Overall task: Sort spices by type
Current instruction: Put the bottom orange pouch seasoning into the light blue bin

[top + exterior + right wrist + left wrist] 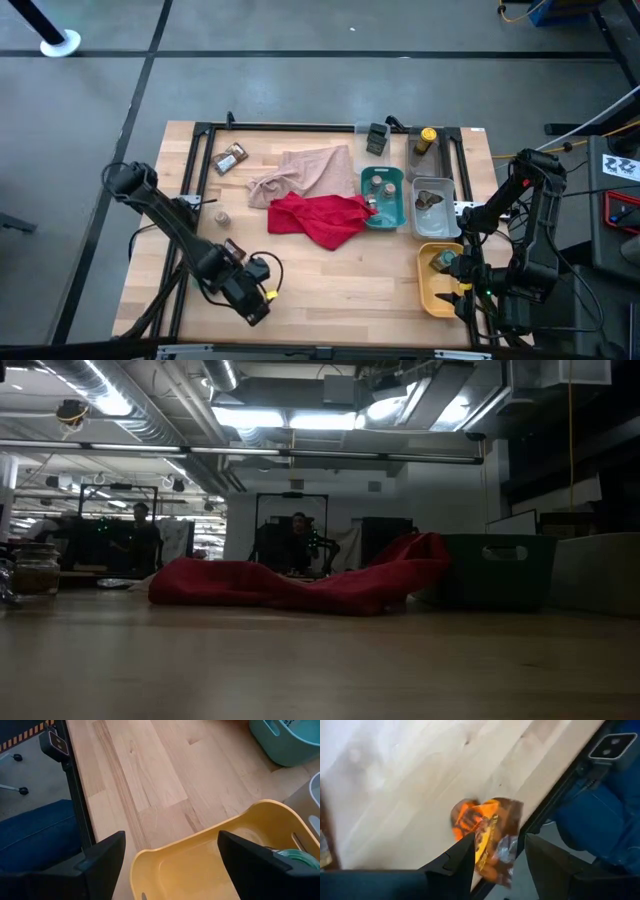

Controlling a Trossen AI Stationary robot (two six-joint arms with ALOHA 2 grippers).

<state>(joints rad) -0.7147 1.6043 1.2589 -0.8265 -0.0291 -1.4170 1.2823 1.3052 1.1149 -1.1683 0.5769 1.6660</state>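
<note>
**Sachet pinched at the table's front-left**

A crinkly orange-brown sachet (487,837) sits pinched between the left gripper (495,857) fingers, above the wooden table (330,275) near its front-left edge. The right gripper (170,865) (jaws spread wide, holding nothing) hovers over the yellow tray (200,855), where a green-lidded jar (295,856) rests.

Bare wood runs along the table's (330,290) front edge, between its front corners. Mid-table, the red cloth (322,219) and beige cloth (305,172) block passage. The teal tray (384,197), clear tray (433,207) and yellow tray (437,277) crowd the right edge.
</note>
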